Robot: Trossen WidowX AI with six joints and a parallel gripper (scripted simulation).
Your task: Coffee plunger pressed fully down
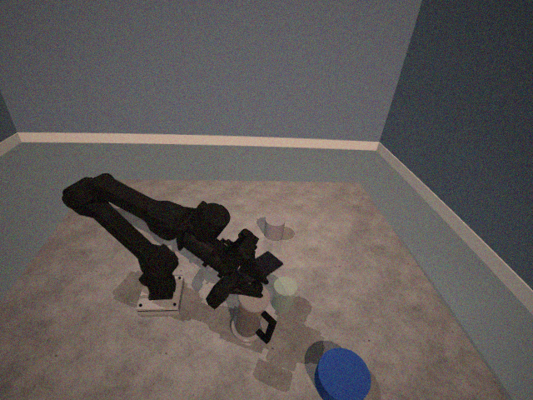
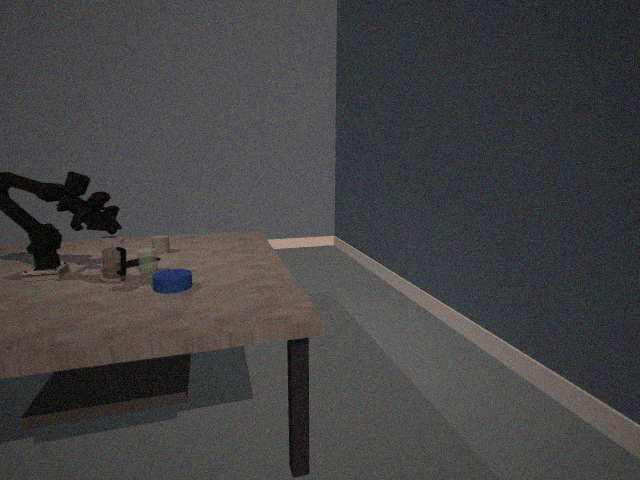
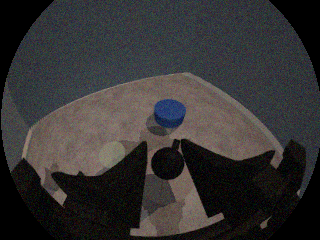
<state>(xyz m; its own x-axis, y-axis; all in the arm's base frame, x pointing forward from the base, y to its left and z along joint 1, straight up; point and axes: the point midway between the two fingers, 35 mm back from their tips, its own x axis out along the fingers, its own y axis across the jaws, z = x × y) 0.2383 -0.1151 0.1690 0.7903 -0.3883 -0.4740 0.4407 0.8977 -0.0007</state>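
The coffee press (image 1: pixel 248 320) (image 2: pixel 110 264) stands upright on the table in front of the arm's base, with brown contents and a black handle (image 1: pixel 271 329) (image 2: pixel 121 260) on its side. Its round black plunger knob (image 3: pixel 167 163) shows between my fingers in the wrist view. My gripper (image 1: pixel 258 289) (image 2: pixel 114 227) (image 3: pixel 164 144) is above the press, tilted downward. It is partly open, with a narrow gap beside the knob. The gripper hides the knob's outline in the top view, and the knob hides the rod in the wrist view. How deep the plunger sits is hard to tell.
A pale green cylinder (image 1: pixel 285 287) (image 2: pixel 146 262) (image 3: pixel 112 153) stands close beside the press. A whitish cylinder (image 1: pixel 274 228) (image 2: pixel 160 243) stands farther back. A thick blue disc (image 1: pixel 343 374) (image 2: pixel 172 280) (image 3: pixel 170 111) lies beyond the handle side of the press.
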